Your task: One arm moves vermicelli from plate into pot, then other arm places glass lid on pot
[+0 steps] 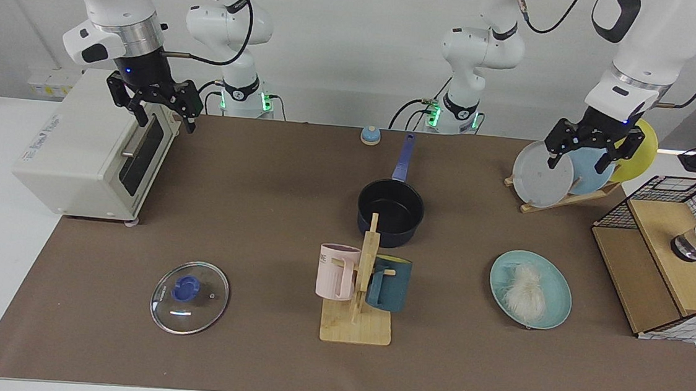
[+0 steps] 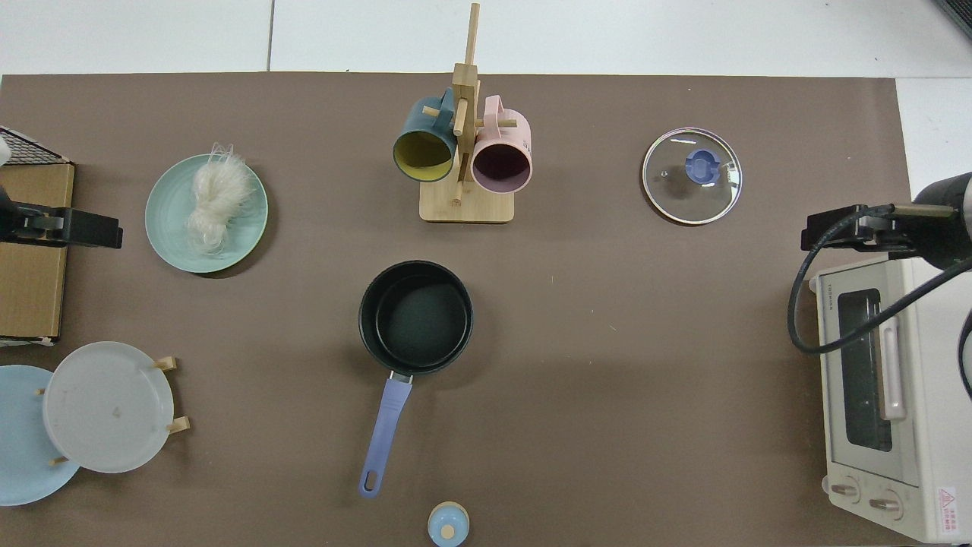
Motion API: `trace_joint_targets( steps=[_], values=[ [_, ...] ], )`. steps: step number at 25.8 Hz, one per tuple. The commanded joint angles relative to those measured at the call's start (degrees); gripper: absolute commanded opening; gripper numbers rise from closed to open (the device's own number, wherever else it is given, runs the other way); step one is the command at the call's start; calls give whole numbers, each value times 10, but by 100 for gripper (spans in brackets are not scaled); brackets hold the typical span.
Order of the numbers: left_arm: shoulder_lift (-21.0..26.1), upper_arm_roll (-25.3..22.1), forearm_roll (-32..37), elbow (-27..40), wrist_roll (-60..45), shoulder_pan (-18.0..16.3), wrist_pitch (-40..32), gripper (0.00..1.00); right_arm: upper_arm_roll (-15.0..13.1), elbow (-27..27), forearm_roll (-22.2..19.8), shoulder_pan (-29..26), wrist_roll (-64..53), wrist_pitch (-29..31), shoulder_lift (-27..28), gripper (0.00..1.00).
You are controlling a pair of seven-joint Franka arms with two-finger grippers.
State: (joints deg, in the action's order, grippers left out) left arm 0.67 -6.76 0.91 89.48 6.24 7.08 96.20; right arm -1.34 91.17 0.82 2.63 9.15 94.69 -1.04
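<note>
1. Two grippers hang above the table, both empty. Your left gripper (image 1: 582, 158) hovers with fingers apart in front of the racked plates (image 1: 542, 173).
2. Your right gripper (image 1: 166, 119) waits over the toaster oven (image 1: 87, 150), fingers likewise spread.
3. The vermicelli (image 1: 525, 291) lies heaped on the plate (image 1: 555, 280), well apart from the pot (image 1: 391, 212).
4. The pot appears empty, handle toward the arm bases.
5. The glass lid (image 1: 189, 297) lies flat on the brown mat (image 1: 258, 226), knob up, to the right of the mug rack (image 1: 360, 296).
</note>
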Motion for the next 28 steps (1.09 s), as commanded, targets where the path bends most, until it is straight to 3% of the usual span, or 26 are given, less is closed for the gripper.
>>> trace_joint_targets(
  steps=[1, 5, 28],
  values=[
    [15, -4, -6, -22, 10, 3, 5, 100, 2, 0, 15, -8, -15, 2, -2, 100],
    [57, -4, -6, -72, 9, 2, -15, 100, 2, 0, 15, -8, -15, 2, -2, 100],
    [189, -4, -36, -64, -4, -15, 156, 100, 3, 0, 15, -8, -15, 1, -2, 100]
  ],
)
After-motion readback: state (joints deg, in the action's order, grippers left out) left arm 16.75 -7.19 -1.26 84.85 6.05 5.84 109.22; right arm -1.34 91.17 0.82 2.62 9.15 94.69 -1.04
